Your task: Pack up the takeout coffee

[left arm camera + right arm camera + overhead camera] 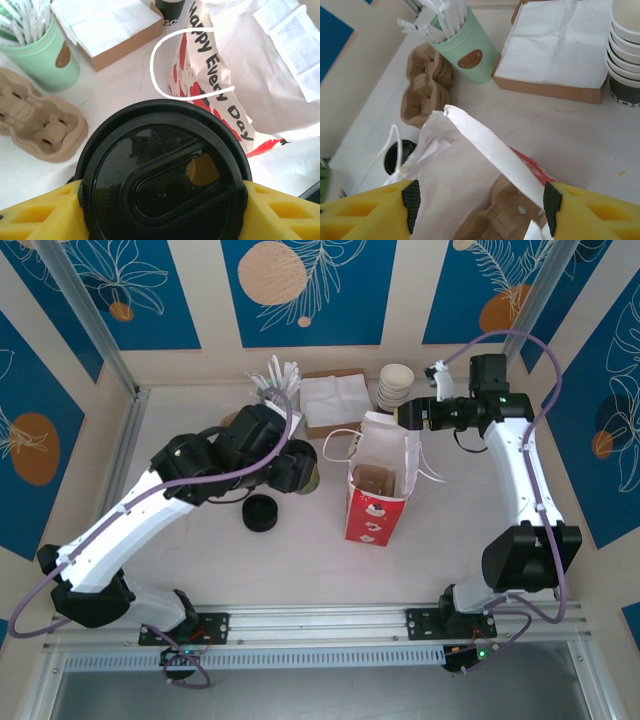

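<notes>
Black, glossy round-lidded takeout coffee point(162, 175) with tan sip hole point(202, 170)

Glossy plastic coffee lid point(165, 172); matt paper bag point(470, 150).

The takeout coffee point(165, 172) is cut off below.

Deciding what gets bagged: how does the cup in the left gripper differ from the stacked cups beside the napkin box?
The takeout coffee is capped in black; the stacked cups are lidless. The takeout coffee is a single cup clamped in the left gripper; the stacked cups nest together, standing on the table. Both are round takeout cups.
</notes>
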Tool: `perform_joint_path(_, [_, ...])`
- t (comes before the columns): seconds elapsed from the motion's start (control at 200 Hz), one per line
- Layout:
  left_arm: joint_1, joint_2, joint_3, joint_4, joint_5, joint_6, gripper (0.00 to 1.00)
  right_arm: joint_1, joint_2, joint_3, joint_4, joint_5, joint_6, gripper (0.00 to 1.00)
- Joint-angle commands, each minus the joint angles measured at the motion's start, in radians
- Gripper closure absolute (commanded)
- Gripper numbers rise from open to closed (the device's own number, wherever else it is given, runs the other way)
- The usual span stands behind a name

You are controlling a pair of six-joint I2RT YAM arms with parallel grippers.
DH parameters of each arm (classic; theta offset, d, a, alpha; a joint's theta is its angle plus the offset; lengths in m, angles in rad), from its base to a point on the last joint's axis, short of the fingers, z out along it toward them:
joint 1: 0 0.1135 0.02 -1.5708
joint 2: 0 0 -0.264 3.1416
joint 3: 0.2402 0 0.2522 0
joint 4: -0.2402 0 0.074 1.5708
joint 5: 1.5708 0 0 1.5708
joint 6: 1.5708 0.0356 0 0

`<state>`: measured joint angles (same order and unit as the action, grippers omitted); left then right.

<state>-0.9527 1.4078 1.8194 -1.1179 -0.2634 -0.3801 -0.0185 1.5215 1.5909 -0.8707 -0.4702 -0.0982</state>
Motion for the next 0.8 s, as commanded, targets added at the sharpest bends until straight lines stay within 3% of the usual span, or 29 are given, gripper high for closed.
perform_joint_path(0.0, [0.012, 0.038, 0.071, -0.04, 0.036, 0.094, 0.34, 0.019, 0.014, 0.053, 0.03, 0.02, -0.161, 0.31])
perform_joint_path(0.295, [0.043, 0.148, 0.254, -0.038, 0.141, 0.102, 0.33, 0.047, 0.073, 0.23, -0.033, -0.076, -0.235, 0.26])
perform_joint_path(0.395, [0.044, 0.186, 0.328, -0.067, 0.153, 0.111, 0.33, 0.049, 0.092, 0.273, -0.083, -0.054, -0.256, 0.26])
perform_joint_path(0.61, [0.045, 0.239, 0.44, -0.115, 0.177, 0.102, 0.33, 0.032, 0.096, 0.249, -0.099, -0.037, -0.261, 0.26])
perform_joint_path(0.795, [0.045, 0.238, 0.455, -0.12, 0.187, 0.114, 0.33, 0.035, 0.093, 0.231, -0.178, -0.021, -0.398, 0.24])
